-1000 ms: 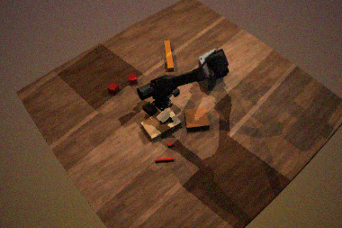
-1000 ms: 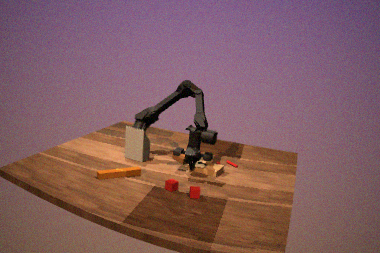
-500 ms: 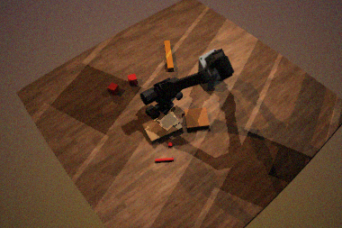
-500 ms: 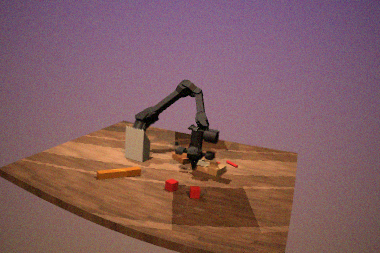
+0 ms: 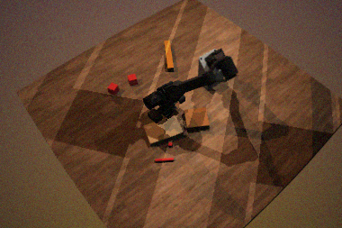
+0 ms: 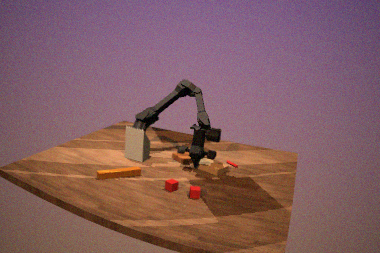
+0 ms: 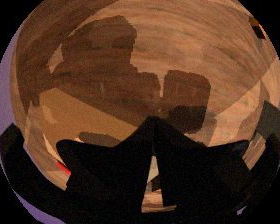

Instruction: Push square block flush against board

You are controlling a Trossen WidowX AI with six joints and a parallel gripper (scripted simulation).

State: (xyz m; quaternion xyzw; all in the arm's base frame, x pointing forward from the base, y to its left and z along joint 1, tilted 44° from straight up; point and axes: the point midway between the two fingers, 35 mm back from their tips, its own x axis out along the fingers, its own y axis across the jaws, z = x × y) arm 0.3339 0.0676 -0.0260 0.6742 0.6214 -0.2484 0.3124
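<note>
The pale tan rectangular board (image 5: pixel 157 134) (image 6: pixel 214 169) (image 7: pixel 86 117) lies flat on the table, turned at an angle to the block. The orange-brown square block (image 5: pixel 196 118) (image 6: pixel 180 157) lies flat beside the board's right end in the top view. Their near corners are very close; whether they touch is not clear. My gripper (image 5: pixel 169 115) (image 6: pixel 196 166) (image 7: pixel 152 120) is shut and empty. It points down low at the board's long side facing the red cubes. Contact with the board cannot be told. The fingers hide part of the board in the wrist view.
An orange bar (image 5: pixel 168 56) (image 6: pixel 119 172) lies toward the arm's base. Two red cubes (image 5: pixel 112 88) (image 5: pixel 132 79) (image 6: pixel 171 185) (image 6: pixel 195 192) stand off one side. A tiny red cube (image 5: pixel 170 144) and a red stick (image 5: pixel 164 159) lie beyond the board.
</note>
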